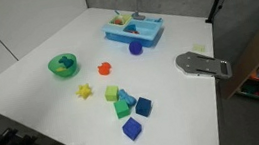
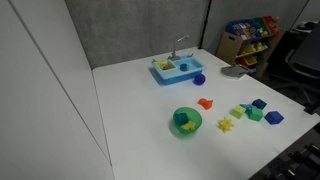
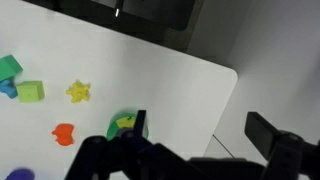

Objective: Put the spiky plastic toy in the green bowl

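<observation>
Tool (image 3: 195, 135) released, jaws spread wide with nothing between them; it shows only in the wrist view, above the bench (image 3: 170, 70), and in neither exterior view. Spiky plastic toy (image 3: 79, 92) lies flat on the bench, untouched; in the wrist view it is off to the left of the tool, well clear of both jaws. Green bowl (image 3: 127, 123) sits closer in, partly hidden behind the jaw on the picture's left; so the toy lies beyond the bowl from tool centre. In both exterior views the toy is near the bowl but apart from it, between the bowl and the block cluster (image 1: 125, 101). Orange-red toy (image 3: 64, 133) is just as near; easy to mix up. Something small is in the bowl; can't tell what. Toy outline is star-like, no long axis; my read is wrist yaw hardly matters. Next move needs a sideways shift toward the toy, then descent; pick not yet begun.
</observation>
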`<state>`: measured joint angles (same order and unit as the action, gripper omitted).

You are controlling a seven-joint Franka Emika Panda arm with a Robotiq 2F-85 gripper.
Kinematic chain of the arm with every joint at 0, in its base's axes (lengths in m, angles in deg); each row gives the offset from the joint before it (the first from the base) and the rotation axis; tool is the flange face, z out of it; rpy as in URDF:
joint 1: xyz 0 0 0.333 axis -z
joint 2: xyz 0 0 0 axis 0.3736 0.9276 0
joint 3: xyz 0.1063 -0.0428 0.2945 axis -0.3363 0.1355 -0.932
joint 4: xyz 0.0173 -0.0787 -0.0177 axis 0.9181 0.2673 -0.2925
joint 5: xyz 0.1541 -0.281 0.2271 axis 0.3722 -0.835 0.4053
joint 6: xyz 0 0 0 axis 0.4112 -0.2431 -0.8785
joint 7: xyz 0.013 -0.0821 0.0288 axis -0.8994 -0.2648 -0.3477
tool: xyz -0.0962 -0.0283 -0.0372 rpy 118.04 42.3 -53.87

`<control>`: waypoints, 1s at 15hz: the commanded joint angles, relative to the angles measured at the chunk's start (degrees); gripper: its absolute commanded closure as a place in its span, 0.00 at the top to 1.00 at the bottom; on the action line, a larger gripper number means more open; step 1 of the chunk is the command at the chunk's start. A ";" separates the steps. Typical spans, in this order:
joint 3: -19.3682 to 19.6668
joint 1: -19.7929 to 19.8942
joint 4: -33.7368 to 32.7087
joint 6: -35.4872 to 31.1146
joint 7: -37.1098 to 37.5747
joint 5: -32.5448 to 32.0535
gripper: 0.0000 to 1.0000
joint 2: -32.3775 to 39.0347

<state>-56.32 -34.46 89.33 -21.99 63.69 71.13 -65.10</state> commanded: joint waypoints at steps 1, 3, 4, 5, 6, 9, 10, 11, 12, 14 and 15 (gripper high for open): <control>-0.94 1.35 -0.19 0.38 -0.69 0.63 1.00 0.02; -0.94 1.35 -0.19 0.38 -0.69 0.63 1.00 0.02; -0.94 1.35 -0.19 0.38 -0.69 0.63 1.00 0.02; -0.94 1.35 -0.19 0.38 -0.69 0.63 1.00 0.02; -0.94 1.35 -0.19 0.38 -0.69 0.63 1.00 0.02; -1.26 2.46 1.04 -0.37 -0.52 -0.42 1.00 -0.13; -1.29 2.94 1.55 -0.65 -0.46 -0.71 1.00 -0.15; -1.41 3.40 2.05 -1.02 -0.29 -0.96 1.00 -0.06; -1.43 3.86 2.62 -1.47 -0.29 -1.23 1.00 0.15; -1.67 4.68 3.71 -3.07 -0.42 -2.19 1.00 0.61; -1.90 5.15 4.27 -4.42 -0.40 -2.97 1.00 0.96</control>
<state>-57.27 -30.91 92.37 -23.53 63.69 70.13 -64.85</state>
